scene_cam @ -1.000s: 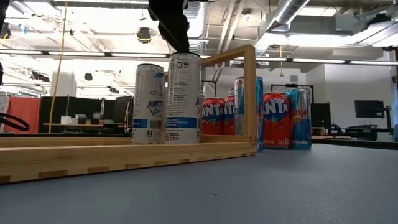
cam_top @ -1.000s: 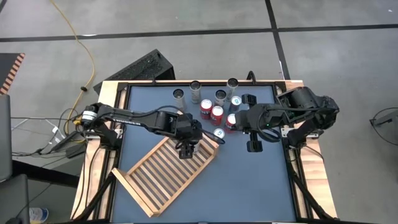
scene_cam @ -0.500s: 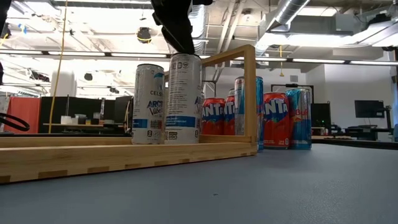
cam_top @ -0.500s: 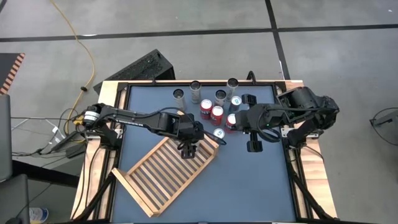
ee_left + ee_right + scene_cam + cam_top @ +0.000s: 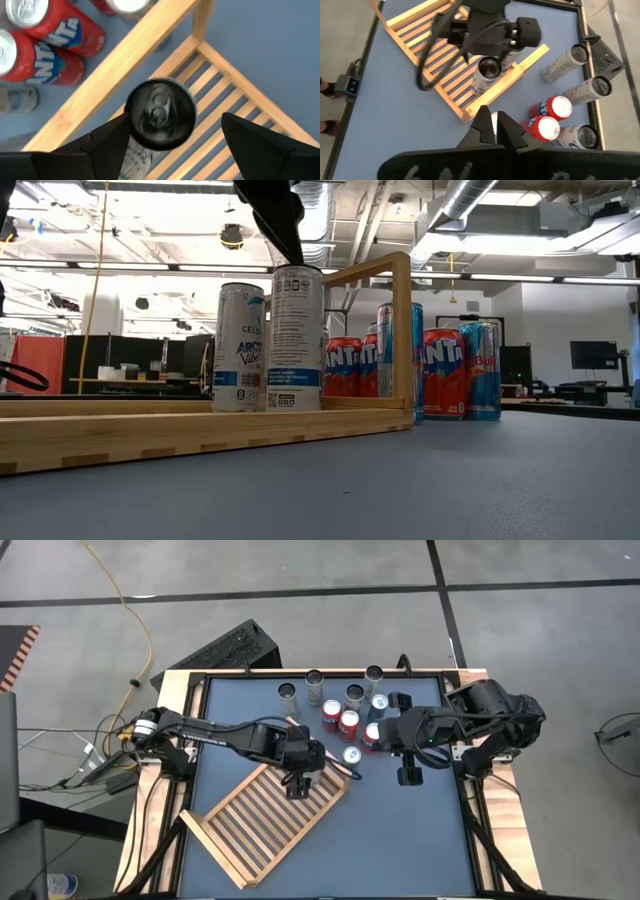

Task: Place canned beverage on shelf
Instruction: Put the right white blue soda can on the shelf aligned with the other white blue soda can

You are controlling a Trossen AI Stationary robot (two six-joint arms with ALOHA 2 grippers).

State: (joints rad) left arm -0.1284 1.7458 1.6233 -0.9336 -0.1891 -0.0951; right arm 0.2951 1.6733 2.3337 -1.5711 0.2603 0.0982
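Left claw (image 5: 298, 780): released; fingers (image 5: 107, 145) spread wide either side of the can, gap visible on at least one side, so prob. no grip on it.
Task can (image 5: 160, 114): directly under left claw, standing upright on the shelf, dark lid up. Low view showed it vertical, base on the slats, no lean.
Shelf (image 5: 255, 825): flat on the counter (image 5: 420, 840), lying below and outward from left claw; can sat near the framed corner, close beside the raised rail.
Why placed so: corner spot looked chosen for reach and to leave the rest of the slats free; rail beside it gives a stop against sliding.
Why claw held so: wide spread over the lid looked meant for a straight lift off w/o clipping the can.
Right claw (image 5: 407, 773): clenched on nothing, parked well apart from left claw over the edge of the can group, out of the way.
Spare cans (image 5: 345, 723): grouped beyond the shelf rail, between the two claws and past them, red ones and tall silver ones, all upright.
Step judged: this can's placement about done; clean retreat next.
Risk: a sideways move of left claw could tip the tall can.
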